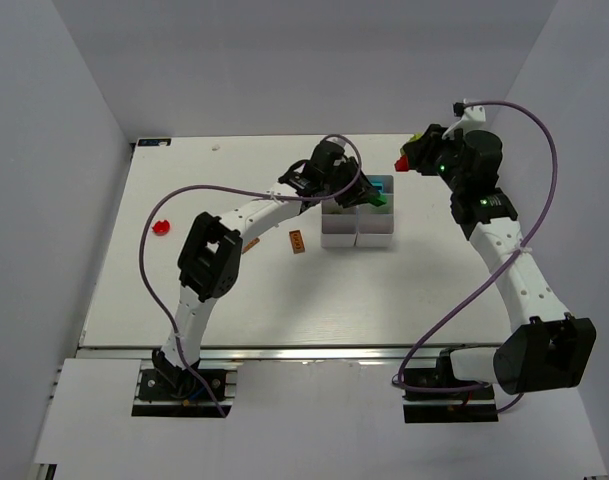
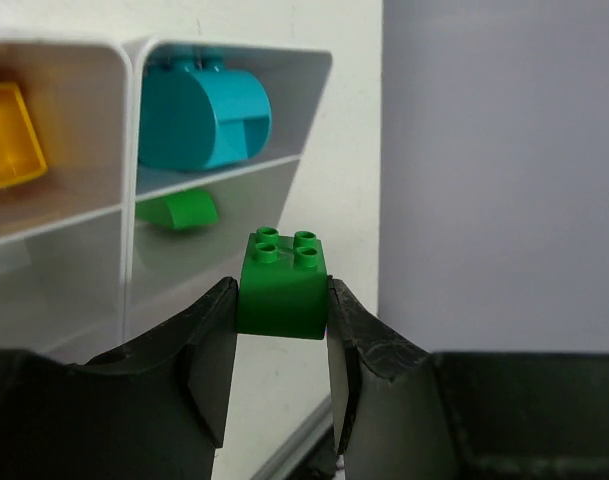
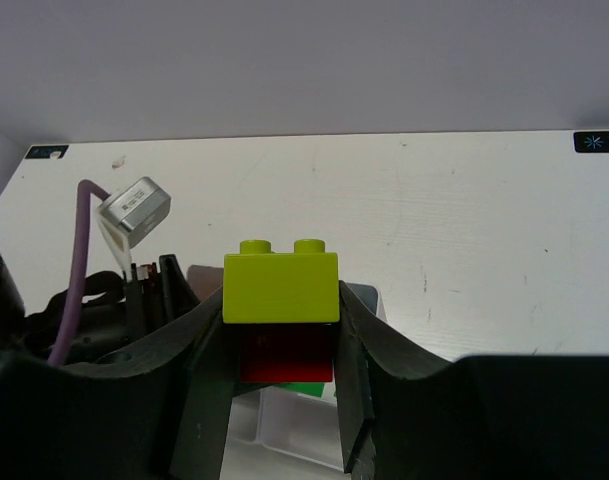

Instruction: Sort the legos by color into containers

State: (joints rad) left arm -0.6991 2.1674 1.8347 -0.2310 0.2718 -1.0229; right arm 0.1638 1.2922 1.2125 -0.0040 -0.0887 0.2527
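Observation:
My left gripper [image 1: 367,197] is over the far right part of the white compartment tray [image 1: 336,236] and is shut on a green lego [image 2: 282,285]. In the left wrist view the tray [image 2: 126,150] holds a teal piece [image 2: 199,118], a yellow piece [image 2: 6,140] and a green piece [image 2: 179,210] in separate compartments. My right gripper [image 1: 406,160] is raised to the right of the tray. It is shut on a red lego [image 3: 284,355] with a lime-yellow lego [image 3: 281,285] stacked on top. The tray's corner [image 3: 294,430] shows below them.
A red piece [image 1: 162,226] lies at the table's left. An orange piece [image 1: 297,241] and another small orange-brown piece [image 1: 252,243] lie left of the tray. The left arm and its cable [image 3: 79,260] are close on the right gripper's left. Grey walls surround the table.

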